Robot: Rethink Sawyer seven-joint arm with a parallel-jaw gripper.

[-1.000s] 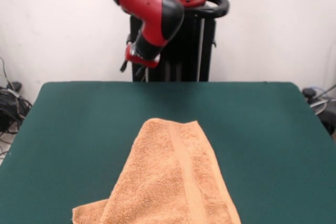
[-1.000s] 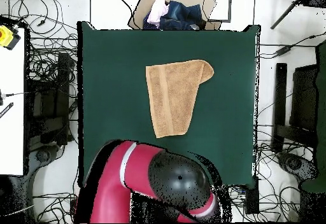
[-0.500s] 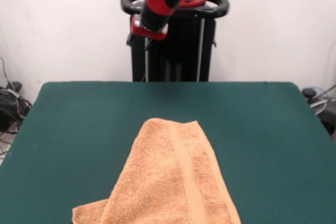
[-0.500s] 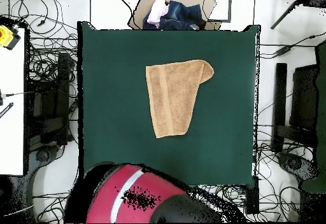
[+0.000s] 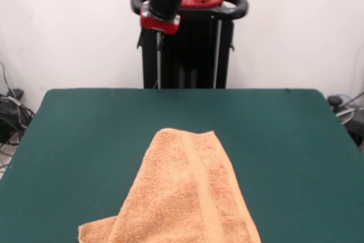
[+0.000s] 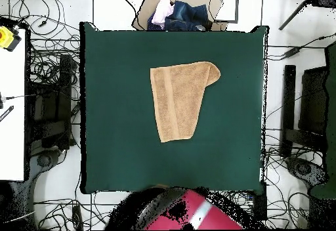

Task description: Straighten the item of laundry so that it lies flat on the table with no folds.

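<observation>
Towel [image 6: 181,99] whole overhead, cropped in front

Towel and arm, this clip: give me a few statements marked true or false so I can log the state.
1. The towel lies on the green table. True.
2. The towel is fully flat with no folds. False: one corner is folded over, leaving a slanted edge and a rounded tip.
3. The tool is touching the towel. False: it hangs high by the pedestal, far from the cloth.
4. A woven band runs along the towel. True.
5. The towel hangs over the table's edge. False: in the overhead view it sits well inside the felt.
</observation>
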